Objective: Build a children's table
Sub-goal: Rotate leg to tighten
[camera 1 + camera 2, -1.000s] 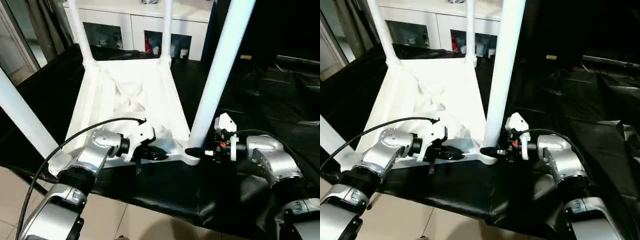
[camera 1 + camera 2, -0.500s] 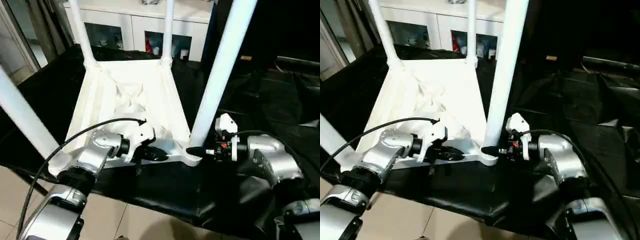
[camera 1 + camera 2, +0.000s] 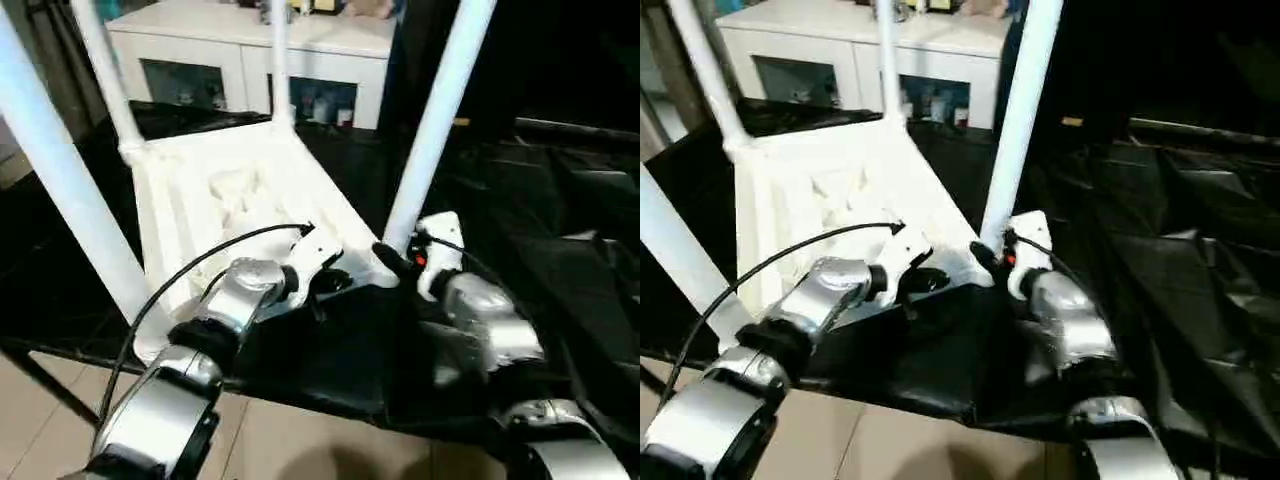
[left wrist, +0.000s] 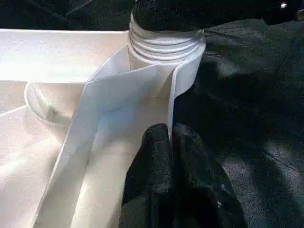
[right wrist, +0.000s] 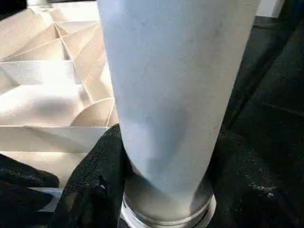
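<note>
while left jaws pinch the tabletop rim (image 4: 142,90), right jaws grip a leg (image 5: 166,95).

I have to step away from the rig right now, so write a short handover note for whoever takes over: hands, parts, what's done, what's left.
Left hand: shut, pinching the near rim of the tabletop.
Right hand: fingers around the base of the near right leg at its corner socket.
Parts: tabletop lies upside down on the black cloth, ribs up; four legs stand up from its corners.
Done: all four legs are in their sockets.
Left: I cannot tell whether the near right leg is fully tight; check it, release both hands, then turn the table upright.
</note>
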`<state>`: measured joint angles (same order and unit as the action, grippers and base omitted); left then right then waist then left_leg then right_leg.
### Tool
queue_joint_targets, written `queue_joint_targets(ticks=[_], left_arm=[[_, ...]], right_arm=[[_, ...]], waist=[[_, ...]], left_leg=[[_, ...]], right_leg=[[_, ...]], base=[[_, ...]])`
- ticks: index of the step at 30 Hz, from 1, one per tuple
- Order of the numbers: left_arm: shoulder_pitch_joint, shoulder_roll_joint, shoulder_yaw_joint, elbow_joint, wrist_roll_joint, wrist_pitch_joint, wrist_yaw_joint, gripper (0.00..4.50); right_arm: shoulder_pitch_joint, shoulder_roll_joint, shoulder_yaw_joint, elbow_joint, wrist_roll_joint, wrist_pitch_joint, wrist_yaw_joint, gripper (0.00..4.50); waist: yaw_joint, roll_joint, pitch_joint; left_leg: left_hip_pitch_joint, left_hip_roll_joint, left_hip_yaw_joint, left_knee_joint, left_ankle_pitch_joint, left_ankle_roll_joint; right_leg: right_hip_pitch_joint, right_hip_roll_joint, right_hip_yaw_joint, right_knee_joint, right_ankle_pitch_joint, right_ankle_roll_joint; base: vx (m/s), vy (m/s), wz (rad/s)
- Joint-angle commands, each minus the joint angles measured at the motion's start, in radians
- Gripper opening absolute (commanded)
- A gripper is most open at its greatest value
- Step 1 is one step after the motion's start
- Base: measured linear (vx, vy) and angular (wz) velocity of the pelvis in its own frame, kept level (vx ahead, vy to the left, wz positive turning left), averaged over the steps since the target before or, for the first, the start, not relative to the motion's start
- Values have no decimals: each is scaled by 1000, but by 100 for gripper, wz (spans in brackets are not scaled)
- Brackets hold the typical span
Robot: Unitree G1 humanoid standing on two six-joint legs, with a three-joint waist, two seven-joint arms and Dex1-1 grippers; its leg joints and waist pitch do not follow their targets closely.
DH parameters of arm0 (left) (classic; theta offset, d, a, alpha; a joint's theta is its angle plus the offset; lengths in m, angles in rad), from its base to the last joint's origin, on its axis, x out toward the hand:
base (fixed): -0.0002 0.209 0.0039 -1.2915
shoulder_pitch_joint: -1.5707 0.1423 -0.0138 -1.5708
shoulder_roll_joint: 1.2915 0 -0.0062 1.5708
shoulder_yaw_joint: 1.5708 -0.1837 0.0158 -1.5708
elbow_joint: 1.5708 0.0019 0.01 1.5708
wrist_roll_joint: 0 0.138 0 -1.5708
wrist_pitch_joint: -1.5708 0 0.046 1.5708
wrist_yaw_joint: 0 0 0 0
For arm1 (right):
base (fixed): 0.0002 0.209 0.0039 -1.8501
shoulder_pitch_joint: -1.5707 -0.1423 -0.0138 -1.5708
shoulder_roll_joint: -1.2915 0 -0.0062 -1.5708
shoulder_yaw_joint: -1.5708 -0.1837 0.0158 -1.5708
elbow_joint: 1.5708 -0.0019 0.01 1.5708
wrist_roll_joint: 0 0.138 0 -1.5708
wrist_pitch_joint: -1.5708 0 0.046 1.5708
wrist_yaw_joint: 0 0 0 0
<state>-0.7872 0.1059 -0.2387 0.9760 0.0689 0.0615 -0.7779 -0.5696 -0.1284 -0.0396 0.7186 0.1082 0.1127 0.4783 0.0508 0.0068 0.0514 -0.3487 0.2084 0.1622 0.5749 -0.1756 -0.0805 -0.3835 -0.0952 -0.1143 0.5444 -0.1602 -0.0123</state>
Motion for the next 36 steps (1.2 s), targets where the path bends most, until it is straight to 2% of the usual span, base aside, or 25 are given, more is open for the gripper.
queue_joint_targets(ticks=[1,2,3,4,6,8,9,10,12,13,14,15,16,17,18,19,22,24,25,29,34,36], left_arm=[[-34,-22,23,23,11,8,99,0],[-38,-25,24,31,12,4,103,0],[-37,-23,24,32,12,2,98,0],[-36,-21,23,31,11,1,95,0],[-32,-16,24,30,7,-6,81,0],[-24,-5,22,24,-1,-26,27,0],[-23,-4,22,24,-1,-26,24,0],[-11,10,16,10,-8,-43,-35,0],[-3,21,16,1,-13,-38,-63,0],[1,27,16,-3,-15,-44,-81,0],[5,34,15,-8,-19,-49,-103,0],[7,37,14,-10,-19,-49,-113,0],[13,49,11,-17,-23,-49,-145,0],[18,57,8,-25,-27,-52,-171,0],[22,62,6,-30,-30,-57,-191,0],[29,73,3,-43,-36,-55,-223,0],[50,101,-4,-84,-56,-56,-322,0],[60,113,-3,-107,-66,-54,-358,0],[67,120,-3,-121,-74,-51,-379,0],[82,134,-4,-154,-82,-45,-415,0],[92,143,-5,-180,-81,-44,-421,0],[96,145,-4,-189,-78,-45,-418,0]], right_arm=[[24,75,90,54,-8,24,52,207],[22,78,89,57,-6,20,52,241],[21,78,85,52,3,26,63,241],[21,77,84,49,7,30,70,262],[20,69,80,31,21,46,103,275],[20,32,92,4,15,44,174,283],[21,29,93,3,16,43,179,303],[24,-18,99,-23,25,32,276,303],[27,-56,99,-42,38,27,345,303],[29,-75,98,-50,43,18,377,303],[31,-95,98,-58,47,11,407,303],[32,-104,98,-61,50,10,422,303],[36,-136,99,-75,61,11,470,303],[38,-154,100,-82,65,6,495,303],[40,-168,100,-88,66,2,514,303],[43,-189,102,-96,69,4,546,303],[50,-243,119,-107,51,-8,629,303],[54,-264,132,-112,41,-16,661,303],[58,-272,140,-116,40,-14,677,303],[71,-284,163,-133,36,-21,706,303],[72,-270,181,-117,-2,-68,676,303],[66,-260,184,-104,-15,-89,649,303]], waist=[[-13,14,-50],[-18,10,-51],[-18,11,-50],[-19,9,-50],[-24,3,-49],[-25,-1,-49],[-23,-1,-51],[-18,-4,-52],[-15,-3,-54],[-11,-5,-57],[-3,-8,-60],[-1,-8,-59],[2,-12,-60],[11,-13,-62],[14,-13,-63],[22,-14,-63],[28,-18,-69],[37,-16,-72],[44,-12,-74],[46,-11,-72],[42,-10,-67],[38,-12,-65]], left_leg=[[34,14,-12,-72,-514,18],[26,17,-18,-77,-527,17],[25,18,-20,-80,-532,15],[31,18,-20,-82,-545,15],[28,15,-19,-82,-542,18],[22,14,-18,-82,-528,23],[22,13,-16,-80,-516,27],[17,13,-13,-79,-481,37],[14,15,-10,-80,-457,43],[10,17,-8,-80,-423,49],[10,18,-2,-78,-382,57],[9,19,0,-78,-367,61],[4,16,5,-75,-342,69],[7,19,10,-73,-321,79],[8,19,14,-70,-310,83],[2,19,17,-67,-278,85],[-9,17,18,-60,-224,96],[-13,18,19,-56,-180,103],[-12,20,20,-55,-140,112],[-11,23,19,-57,-155,106],[-3,23,19,-63,-219,74],[-4,21,18,-65,-231,65]], right_leg=[[20,-48,1,-110,-598,-56],[30,-50,-2,-106,-567,-62],[32,-51,-1,-104,-555,-65],[29,-53,1,-104,-543,-76],[29,-55,5,-102,-540,-87],[31,-59,7,-101,-554,-84],[32,-59,8,-102,-559,-81],[35,-63,14,-99,-549,-86],[34,-65,20,-94,-525,-98],[38,-65,25,-86,-483,-118],[35,-65,34,-78,-426,-146],[35,-64,37,-73,-402,-162],[38,-60,39,-65,-374,-180],[37,-61,41,-60,-366,-190],[34,-61,43,-58,-359,-195],[36,-59,47,-48,-336,-207],[41,-59,49,-35,-295,-209],[43,-58,50,-25,-242,-221],[42,-56,51,-19,-188,-235],[42,-54,51,-17,-174,-244],[37,-52,55,-26,-260,-226],[37,-52,57,-28,-290,-214]], base=[[0,0,0],[0,0,0],[0,0,0],[0,0,0],[0,0,0],[0,0,0],[0,0,0],[0,0,0],[0,0,0],[0,0,0],[0,0,0],[0,0,0],[0,0,0],[0,0,0],[0,0,0],[52,-40,7],[17,-13,2],[0,0,0],[0,0,0],[0,0,0],[0,0,0],[0,0,0]])
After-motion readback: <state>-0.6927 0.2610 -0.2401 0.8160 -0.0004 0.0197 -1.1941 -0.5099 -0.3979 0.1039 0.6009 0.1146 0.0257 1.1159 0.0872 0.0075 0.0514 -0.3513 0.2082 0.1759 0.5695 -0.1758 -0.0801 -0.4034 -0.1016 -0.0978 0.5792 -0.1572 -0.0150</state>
